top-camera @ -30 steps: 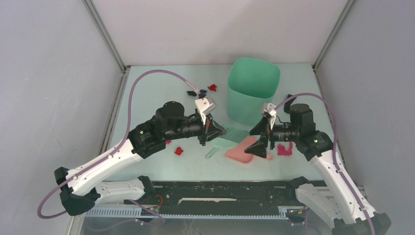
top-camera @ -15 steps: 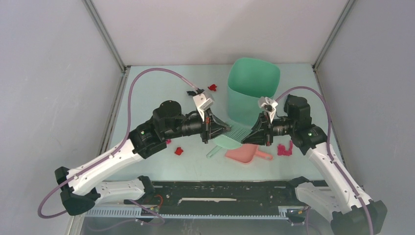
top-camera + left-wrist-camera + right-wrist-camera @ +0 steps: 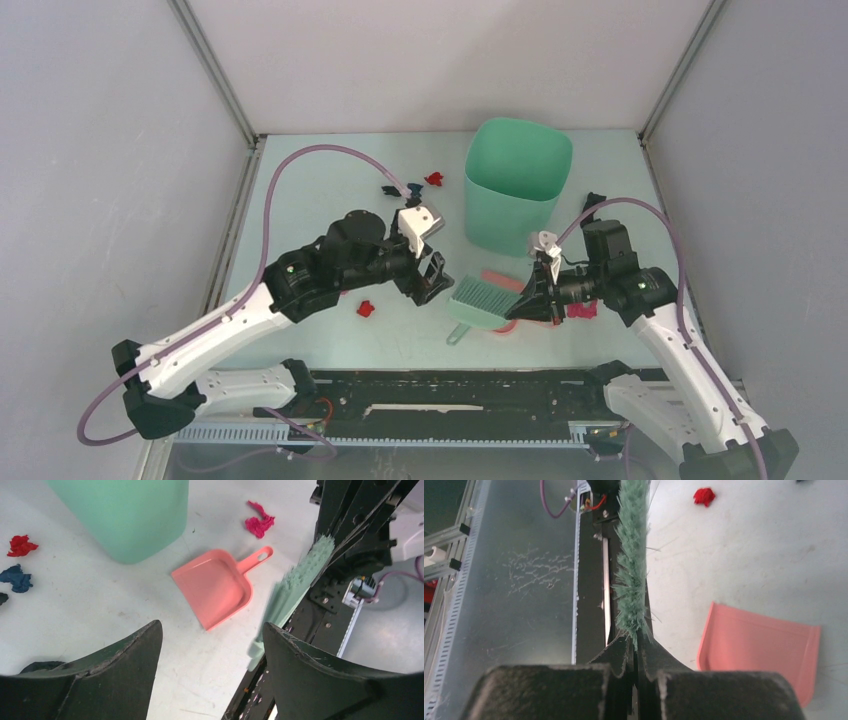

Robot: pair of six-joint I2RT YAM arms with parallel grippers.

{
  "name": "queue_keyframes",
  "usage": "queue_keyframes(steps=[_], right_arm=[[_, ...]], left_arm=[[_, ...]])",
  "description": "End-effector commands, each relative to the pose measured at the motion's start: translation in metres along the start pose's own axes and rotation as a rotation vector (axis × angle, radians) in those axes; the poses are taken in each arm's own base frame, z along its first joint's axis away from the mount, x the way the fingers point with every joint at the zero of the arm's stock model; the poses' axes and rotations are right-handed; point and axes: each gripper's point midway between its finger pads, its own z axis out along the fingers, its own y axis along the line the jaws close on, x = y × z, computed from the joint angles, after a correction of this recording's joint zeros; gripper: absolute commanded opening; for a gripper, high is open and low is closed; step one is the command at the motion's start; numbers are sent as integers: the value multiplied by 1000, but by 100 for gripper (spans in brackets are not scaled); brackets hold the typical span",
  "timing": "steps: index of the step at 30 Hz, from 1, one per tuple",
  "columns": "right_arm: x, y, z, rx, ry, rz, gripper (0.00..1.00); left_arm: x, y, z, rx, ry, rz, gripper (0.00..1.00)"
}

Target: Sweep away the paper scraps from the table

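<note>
Left gripper (image 3: pixel 433 277): your jaws stand spread wide with nothing between them, just left of the brush head.
Right gripper (image 3: pixel 527 298): pressed together, pinching the green brush (image 3: pixel 480 301), which overlaps the pink dustpan (image 3: pixel 215 587) from above; the handle points near-left.
Scraps on the table (image 3: pixel 310 215): near red scrap (image 3: pixel 365 308) beside your left arm; far red scrap (image 3: pixel 434 180) and dark blue scrap (image 3: pixel 388 188) left of the bin; magenta scrap (image 3: pixel 580 312) right of the dustpan handle, close to your right wrist.
In your way: the tall green bin (image 3: pixel 517 180) stands just beyond the dustpan, between the far scraps and your right arm.
</note>
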Motion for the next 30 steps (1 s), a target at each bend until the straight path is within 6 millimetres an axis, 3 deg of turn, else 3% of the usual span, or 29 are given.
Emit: queue_keyframes(steps=[1,4,10,13,19,23,25,26,28,30], right_arm=[[16,7,1,-35,37,-18,0],[17,4,2,-16,25,-16,0],[19,3,3,-19,29,-4,0],[18,4,3,-27,24,-4,0],[18,4,3,-24,19,-5,0],[16,4,1,-14,4,-8,0],[13,3,0,-4,-7,-12,0],[11,1,-1,10,-16,-11,9],[4,-3,-6,43,-47,14,40],[-7,-4,-13,62,-99,31,62]], left_arm=[[24,-19,-2,127,50,71,80],[36,-44,3,275,74,75,79],[52,-57,16,350,120,69,77],[55,-57,25,353,134,60,71],[54,-64,37,393,143,34,42],[54,-66,40,405,147,29,4],[50,-66,39,401,124,27,0],[45,-67,37,398,100,22,0],[30,-67,31,387,30,4,0],[10,-67,24,379,-65,-29,0]])
